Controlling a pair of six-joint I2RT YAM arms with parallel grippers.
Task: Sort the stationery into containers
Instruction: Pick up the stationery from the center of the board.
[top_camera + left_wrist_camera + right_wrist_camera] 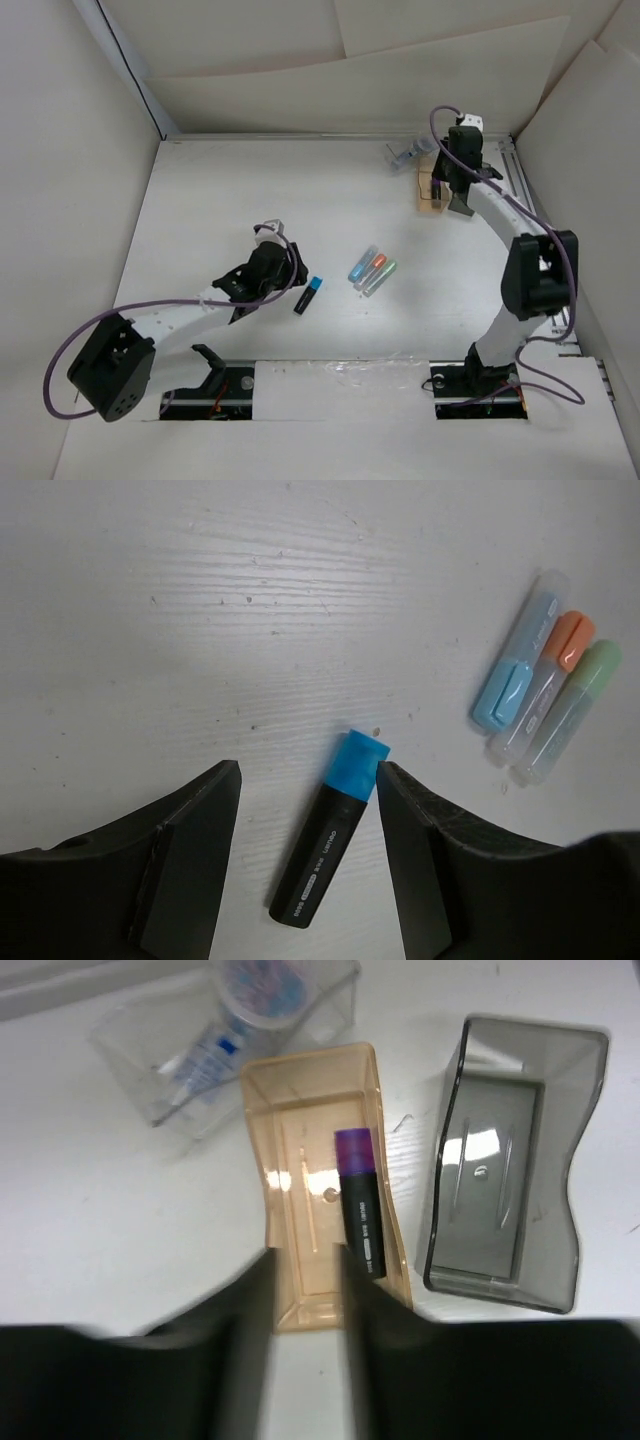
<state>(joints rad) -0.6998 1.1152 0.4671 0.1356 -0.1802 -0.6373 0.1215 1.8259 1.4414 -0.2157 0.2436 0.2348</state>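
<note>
- Three clear-bodied markers: blue-capped marker (pixel 515 675), orange-capped marker (pixel 556 670), green-capped marker (pixel 582 705).
- Two black markers: blue-tipped black marker (pixel 328 830), purple-tipped black marker (pixel 360 1205).
- One bottle (pixel 225 1035).
- Three boxes: amber box (pixel 292 1250), smoky grey box (pixel 452 1165), clear box (pixel 130 1070).

White table (pixel 200 190), pale board walls (pixel 60 150)

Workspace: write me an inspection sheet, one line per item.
Surface: white woodgrain table.
Job's things: blue-capped black marker and three clear markers loose on the table; purple-capped marker in amber box; bottle apparently in clear box; grey box empty.
Clutter: nothing seen.
Hands: left hand open, straddling that marker; right hand nearly closed above the amber box.
Cables: purple cable looping along each arm.
Surroundings: white panel walls.
</note>
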